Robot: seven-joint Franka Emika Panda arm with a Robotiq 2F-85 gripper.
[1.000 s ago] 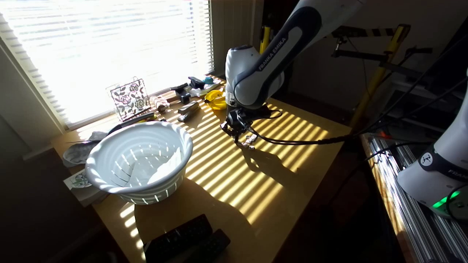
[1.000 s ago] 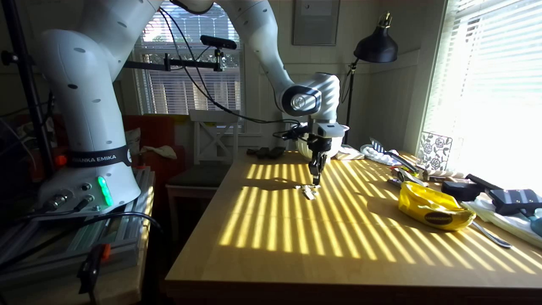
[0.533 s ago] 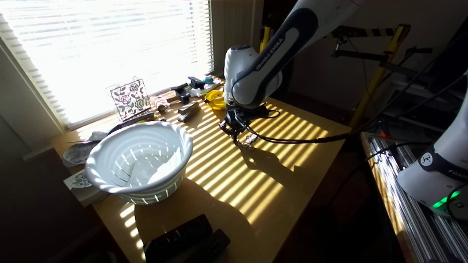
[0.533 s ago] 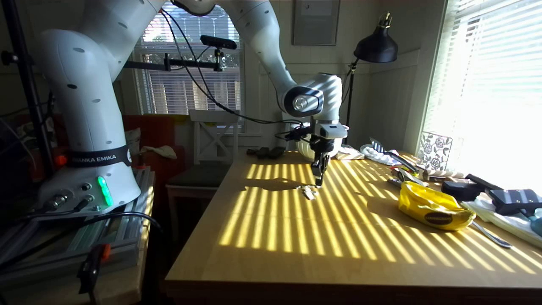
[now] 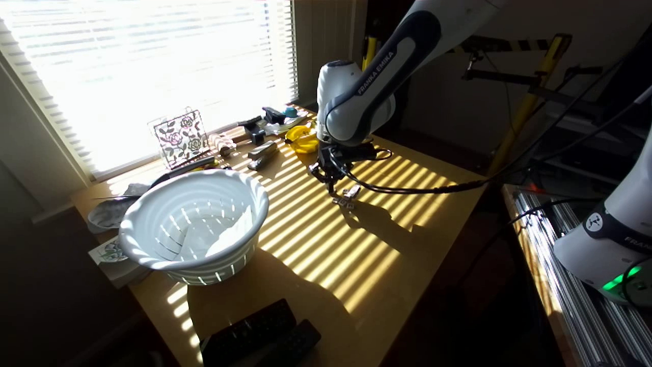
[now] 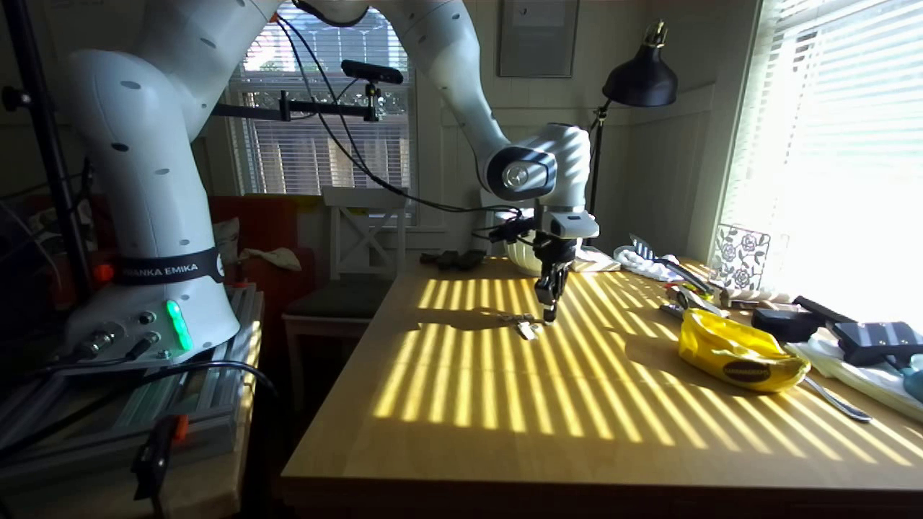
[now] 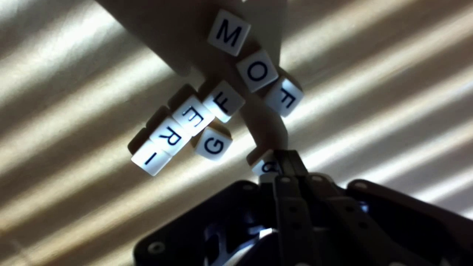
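My gripper (image 7: 291, 162) points down just above the wooden table, its fingertips pressed together with nothing between them. Right beside the fingertips is a white letter cube (image 7: 266, 164), partly hidden behind them, its letter hard to read. In the wrist view, cubes marked I (image 7: 150, 157), R (image 7: 170, 136), E (image 7: 193, 115) and F (image 7: 224, 100) form a touching row. A G cube (image 7: 213, 145) sits below that row. Farther up are M (image 7: 229, 32), O (image 7: 257, 70) and another F (image 7: 284, 96). In both exterior views the small cubes (image 6: 527, 330) lie close to the gripper (image 6: 550, 315).
A white slotted basket (image 5: 224, 262) stands on the table, with dark remotes (image 5: 254, 331) near it. Along the window side are a yellow banana-shaped bag (image 6: 721, 346), a flowered metal holder (image 5: 181, 137) and black tools (image 5: 262, 155). Cables (image 5: 423, 190) trail from the wrist.
The gripper has shifted slightly towards the window side, rightward in an exterior view, staying low and shut. Some cubes near it appear to have moved a little.
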